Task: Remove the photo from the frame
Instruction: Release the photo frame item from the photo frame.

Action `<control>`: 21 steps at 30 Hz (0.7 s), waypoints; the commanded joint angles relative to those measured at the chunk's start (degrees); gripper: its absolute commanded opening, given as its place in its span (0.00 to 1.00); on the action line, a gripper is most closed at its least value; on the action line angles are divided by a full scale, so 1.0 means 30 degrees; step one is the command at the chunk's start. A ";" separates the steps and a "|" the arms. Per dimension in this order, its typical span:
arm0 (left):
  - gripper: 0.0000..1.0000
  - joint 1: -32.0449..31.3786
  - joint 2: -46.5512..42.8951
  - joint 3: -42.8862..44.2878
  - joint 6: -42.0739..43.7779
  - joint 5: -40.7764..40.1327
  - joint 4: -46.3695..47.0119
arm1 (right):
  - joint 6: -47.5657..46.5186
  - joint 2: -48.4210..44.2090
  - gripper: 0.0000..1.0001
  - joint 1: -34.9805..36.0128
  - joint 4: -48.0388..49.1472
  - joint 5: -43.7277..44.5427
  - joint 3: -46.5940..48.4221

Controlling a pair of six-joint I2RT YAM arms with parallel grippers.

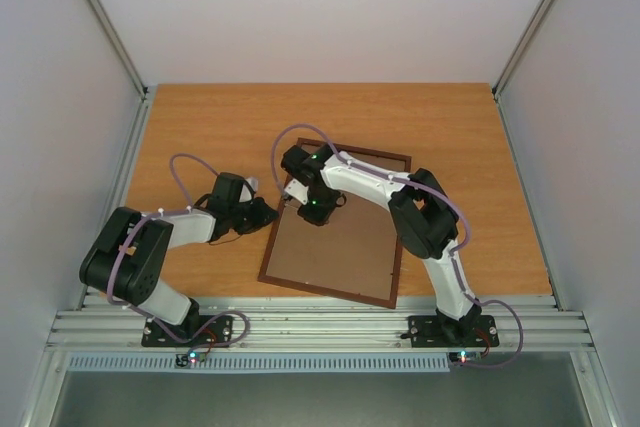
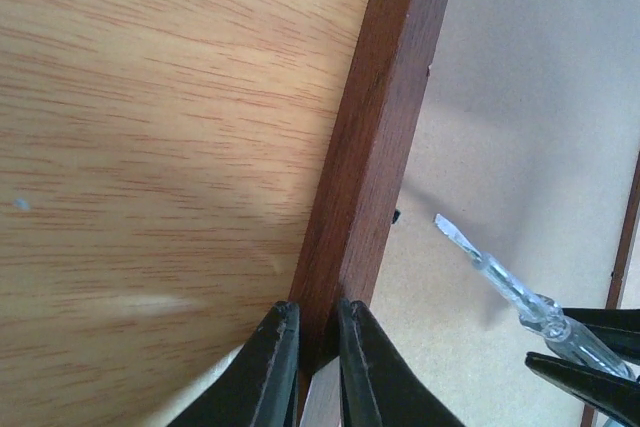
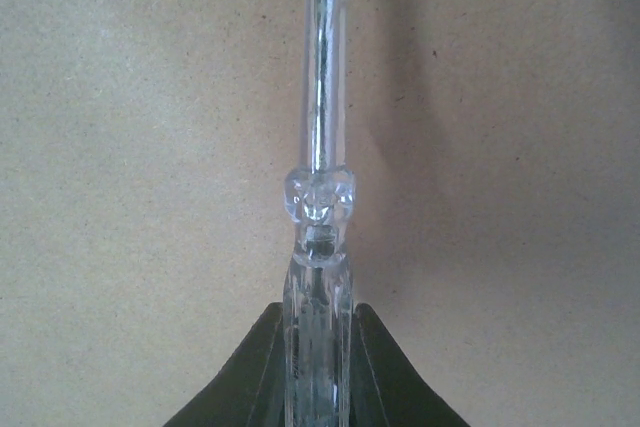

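L fingers (image 2: 318, 309): clamped on frame (image 2: 375, 137) rail; steadies it on counter (image 2: 150, 97).
R fingers (image 3: 318, 315): grip screwdriver (image 3: 321, 97), blade fwd over back (image 3: 150, 147); prob. to pry tabs.

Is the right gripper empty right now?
No, the right gripper is shut on a clear-handled flat-blade metal screwdriver above the brown hardboard back.

One frame (image 1: 335, 252), one screwdriver (image 2: 500, 272) and one worktop (image 1: 200, 127) are shown; two tools are counted: left tool (image 2: 318, 325), right tool (image 3: 318, 347).
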 commanded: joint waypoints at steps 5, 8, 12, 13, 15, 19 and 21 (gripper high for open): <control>0.13 -0.0171 -0.0094 -0.0376 0.0165 -0.0015 -0.0574 | 0.0224 -0.0444 0.01 0.0181 0.0793 -0.0313 -0.1245; 0.13 -0.0164 -0.0046 -0.0329 0.0165 0.0009 -0.0575 | 0.0264 -0.0248 0.01 0.0174 0.0993 -0.0279 -0.1390; 0.13 -0.0163 -0.0002 -0.0280 0.0194 0.0042 -0.0569 | 0.0313 0.0052 0.01 0.0182 0.1161 -0.0354 -0.1156; 0.13 -0.0162 -0.0008 -0.0280 0.0194 0.0042 -0.0583 | 0.0299 0.0127 0.01 0.0175 0.1167 -0.0377 -0.1094; 0.13 -0.0163 0.0036 -0.0271 0.0194 0.0068 -0.0566 | 0.0271 0.0279 0.01 0.0182 0.1167 -0.0434 -0.0922; 0.13 -0.0162 0.0072 -0.0245 0.0194 0.0101 -0.0533 | 0.0244 0.0496 0.01 0.0182 0.1098 -0.0509 -0.0627; 0.13 -0.0193 0.0095 -0.0223 0.0167 0.0129 -0.0528 | 0.0220 0.0603 0.01 0.0182 0.1034 -0.0564 -0.0480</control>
